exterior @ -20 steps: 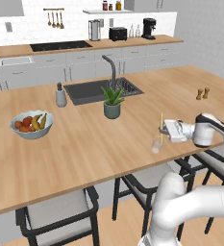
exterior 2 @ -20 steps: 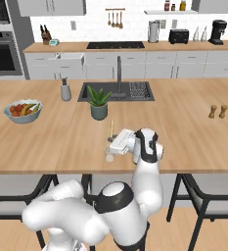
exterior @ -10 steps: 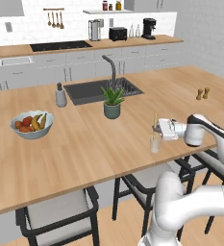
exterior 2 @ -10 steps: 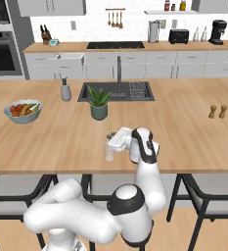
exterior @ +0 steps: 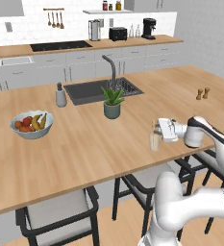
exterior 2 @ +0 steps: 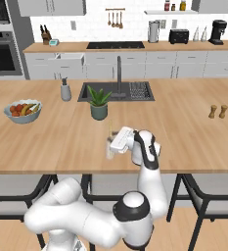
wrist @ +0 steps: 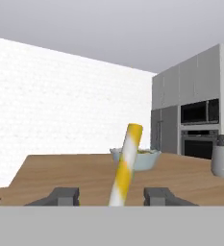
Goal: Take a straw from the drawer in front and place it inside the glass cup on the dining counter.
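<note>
While the white arm reaches out level over the large light-wood dining counter point(exterior: 108, 139), its two-finger gripper point(exterior: 157, 129) sits just beside the small clear glass cup point(exterior: 155, 142), which stands close to the counter's near edge; in the right base view the same gripper point(exterior 2: 113, 143) is at about three o'clock of the cup point(exterior 2: 109, 148). In the hand view the two dark fingertips point(wrist: 63, 196) stand apart with a visible gap on either side of the thin pale yellowish straw point(wrist: 125, 166), which rises between them tilted toward one o'clock, so the jaws are parted and touch nothing there. In the left base view the straw point(exterior: 152, 128) shows as a faint slim line rising out of the cup, though whether its lower end rests on the bottom of the glass is too small to tell. On the counter, from the cup in the left base view, a grey pot with a green leafy plant point(exterior: 112, 102) stands at about eleven o'clock, with the dark inset sink point(exterior: 92, 90) and its tall curved faucet point(exterior: 111, 67) beyond it. A pale bowl of fruit point(exterior: 31, 124) lies well apart at about nine o'clock, and a small pair of wooden shakers point(exterior: 203, 93) stands at about two o'clock.
</note>
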### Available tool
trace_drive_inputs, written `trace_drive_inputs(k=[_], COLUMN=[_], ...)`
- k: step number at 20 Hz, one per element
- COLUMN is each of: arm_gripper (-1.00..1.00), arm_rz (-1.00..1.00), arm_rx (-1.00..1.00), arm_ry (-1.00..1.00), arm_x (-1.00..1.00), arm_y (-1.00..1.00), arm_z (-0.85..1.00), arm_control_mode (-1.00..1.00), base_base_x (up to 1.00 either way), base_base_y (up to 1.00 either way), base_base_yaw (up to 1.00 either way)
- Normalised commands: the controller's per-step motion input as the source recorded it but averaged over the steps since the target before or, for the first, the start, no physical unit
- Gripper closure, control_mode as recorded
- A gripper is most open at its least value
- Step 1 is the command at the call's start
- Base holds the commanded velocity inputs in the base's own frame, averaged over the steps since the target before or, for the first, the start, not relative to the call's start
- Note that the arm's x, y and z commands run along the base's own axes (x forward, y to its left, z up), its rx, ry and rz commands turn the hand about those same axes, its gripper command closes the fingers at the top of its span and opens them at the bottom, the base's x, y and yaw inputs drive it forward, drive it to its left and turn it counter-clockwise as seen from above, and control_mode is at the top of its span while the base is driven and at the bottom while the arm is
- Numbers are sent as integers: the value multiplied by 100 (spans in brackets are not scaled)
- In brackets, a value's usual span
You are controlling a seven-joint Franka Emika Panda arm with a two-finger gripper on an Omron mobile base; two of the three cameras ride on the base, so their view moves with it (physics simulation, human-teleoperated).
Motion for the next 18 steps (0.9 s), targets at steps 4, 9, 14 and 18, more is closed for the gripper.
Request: trace_drive_inputs(k=[4, 9, 14, 18], arm_gripper=[-100, -100, -100, -100], arm_rz=[1, 1, 3, 4], arm_rx=[0, 0, 0, 0], arm_ry=[-12, -16, -28, -33], arm_x=[0, -6, -42, -66], arm_y=[0, 0, 0, 0], arm_z=[0, 22, 44, 36], arm_control_mode=[-100, -100, -100, -100], base_base_x=[0, 0, 0, 0], base_base_y=[0, 0, 0, 0], base_base_yaw=[0, 0, 0, 0])
